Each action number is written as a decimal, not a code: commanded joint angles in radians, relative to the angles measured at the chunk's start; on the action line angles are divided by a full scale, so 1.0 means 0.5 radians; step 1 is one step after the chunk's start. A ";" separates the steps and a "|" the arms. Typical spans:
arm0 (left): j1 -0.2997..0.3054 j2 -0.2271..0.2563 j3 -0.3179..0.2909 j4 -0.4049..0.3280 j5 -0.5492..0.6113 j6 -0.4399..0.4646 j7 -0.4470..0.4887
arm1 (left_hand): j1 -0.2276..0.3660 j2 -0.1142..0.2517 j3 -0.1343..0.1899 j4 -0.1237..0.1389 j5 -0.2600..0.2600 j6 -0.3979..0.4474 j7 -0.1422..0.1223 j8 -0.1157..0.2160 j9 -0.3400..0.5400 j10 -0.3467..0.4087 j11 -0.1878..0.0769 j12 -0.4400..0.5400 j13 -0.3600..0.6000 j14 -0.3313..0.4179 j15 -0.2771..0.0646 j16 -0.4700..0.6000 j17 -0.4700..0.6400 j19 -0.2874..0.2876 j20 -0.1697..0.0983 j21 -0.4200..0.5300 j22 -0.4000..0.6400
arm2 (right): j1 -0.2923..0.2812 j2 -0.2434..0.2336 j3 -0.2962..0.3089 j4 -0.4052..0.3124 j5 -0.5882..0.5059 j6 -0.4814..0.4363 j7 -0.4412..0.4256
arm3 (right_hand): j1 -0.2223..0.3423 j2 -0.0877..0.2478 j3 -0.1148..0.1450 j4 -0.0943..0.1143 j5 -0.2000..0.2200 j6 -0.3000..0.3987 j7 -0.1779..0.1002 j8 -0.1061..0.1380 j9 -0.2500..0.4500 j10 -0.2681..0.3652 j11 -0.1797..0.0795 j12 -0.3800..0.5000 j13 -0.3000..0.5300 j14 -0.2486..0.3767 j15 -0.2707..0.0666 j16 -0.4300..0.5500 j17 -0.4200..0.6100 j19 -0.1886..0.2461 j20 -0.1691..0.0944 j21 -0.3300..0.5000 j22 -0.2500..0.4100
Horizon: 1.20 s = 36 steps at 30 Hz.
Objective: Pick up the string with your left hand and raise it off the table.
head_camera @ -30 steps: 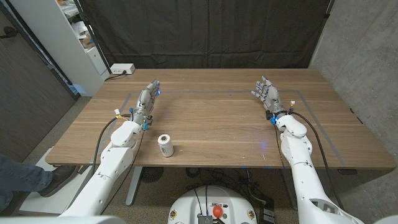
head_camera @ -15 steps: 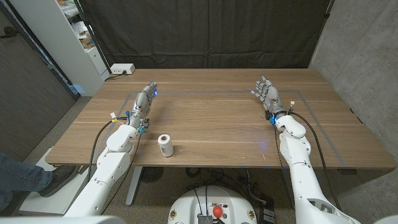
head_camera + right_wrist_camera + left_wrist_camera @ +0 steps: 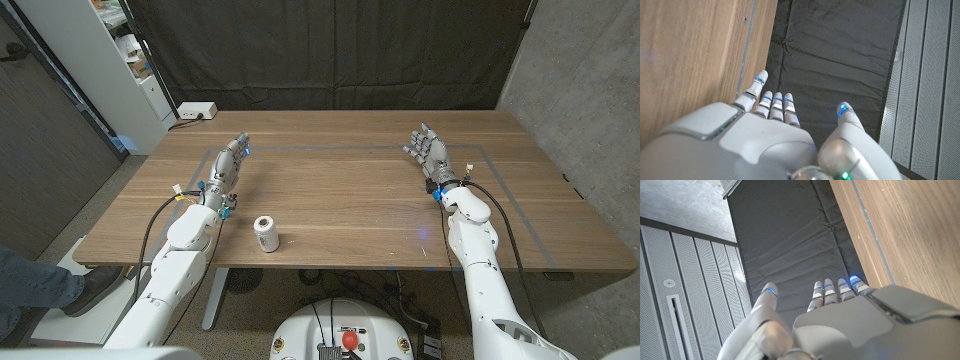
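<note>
A white spool of string (image 3: 265,234) lies on the wooden table (image 3: 350,200) near its front edge, left of centre. My left hand (image 3: 228,162) is over the table's left part, beyond the spool and apart from it, fingers stretched out and holding nothing; the left wrist view shows its palm side with straight fingers. On the table's right side my right hand (image 3: 428,150) is spread with nothing in it, far from the spool; its palm side appears in the right wrist view.
A white power strip (image 3: 196,111) lies at the table's back left corner. A white shelf unit (image 3: 120,60) stands left of the table, a black curtain (image 3: 330,50) hangs behind it, and a concrete wall (image 3: 580,70) rises on the right. A person's leg (image 3: 30,285) is at the lower left.
My left arm has drawn back slightly toward the table's left front, the hand shifting a little leftward. The right hand and the spool have not moved.
</note>
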<state>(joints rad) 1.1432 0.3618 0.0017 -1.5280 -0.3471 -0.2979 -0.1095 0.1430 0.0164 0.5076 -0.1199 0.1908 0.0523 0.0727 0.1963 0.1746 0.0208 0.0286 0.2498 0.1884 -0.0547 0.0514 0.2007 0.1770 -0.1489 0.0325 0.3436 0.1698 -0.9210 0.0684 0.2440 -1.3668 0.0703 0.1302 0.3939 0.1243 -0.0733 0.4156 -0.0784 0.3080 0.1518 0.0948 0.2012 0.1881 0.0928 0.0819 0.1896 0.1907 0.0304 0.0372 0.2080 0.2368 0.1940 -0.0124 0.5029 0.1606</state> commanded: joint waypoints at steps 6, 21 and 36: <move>0.093 0.013 -0.039 -0.066 0.015 -0.058 0.011 | 0.007 0.013 0.012 -0.017 -0.014 0.016 0.003 -0.004 0.008 0.013 0.001 -0.013 0.007 0.017 0.010 -0.007 0.005 -0.013 0.019 -0.017 0.012 | 0.005 0.009 0.011 0.021 0.018 0.033 0.005 | 0.012 0.021 -0.001 -0.009 -0.003 0.020 0.000 -0.001 0.003 0.023 0.003 0.015 0.003 -0.002 0.013 0.009 0.003 0.007 0.004 -0.011 0.010; 0.148 0.016 -0.076 -0.070 -0.017 -0.101 -0.024 | 0.012 0.015 0.012 -0.021 -0.019 0.022 0.002 -0.005 0.008 0.021 0.001 -0.017 0.007 0.027 0.009 -0.007 0.005 -0.017 0.026 -0.031 0.012 | 0.020 0.025 0.001 0.028 0.026 0.052 -0.002 | 0.016 0.024 -0.001 -0.012 -0.004 0.025 -0.003 0.000 0.003 0.029 0.003 0.017 0.003 0.003 0.010 0.010 -0.001 0.013 0.007 -0.024 0.010; 0.238 0.030 -0.084 -0.123 0.021 -0.144 -0.026 | 0.017 0.018 0.012 -0.025 -0.022 0.026 0.001 -0.007 0.008 0.026 0.006 -0.021 0.008 0.030 0.010 -0.009 0.005 -0.013 0.028 -0.042 0.013 | 0.003 0.030 0.001 0.001 0.039 0.051 -0.004 | 0.016 0.027 -0.004 -0.014 -0.006 0.028 -0.005 -0.001 0.003 0.035 0.001 0.018 0.002 0.006 0.013 0.011 -0.005 0.021 0.008 -0.041 0.010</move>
<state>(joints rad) 1.2323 0.3706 -0.0368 -1.5727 -0.3474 -0.3582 -0.1176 0.1468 0.0201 0.5117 -0.1240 0.1835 0.0557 0.0697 0.1963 0.1746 0.0244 0.0323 0.2429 0.1883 -0.0444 0.0511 0.2007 0.1771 -0.1561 0.0396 0.3286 0.1748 -0.9134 0.0807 0.2452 -1.3580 0.0849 0.1546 0.3933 0.1297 -0.0680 0.4127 -0.0813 0.3080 0.1574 0.0892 0.2013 0.1880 0.1039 0.0825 0.1896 0.1908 0.0304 0.0372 0.2080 0.2322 0.1974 -0.0089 0.4876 0.1605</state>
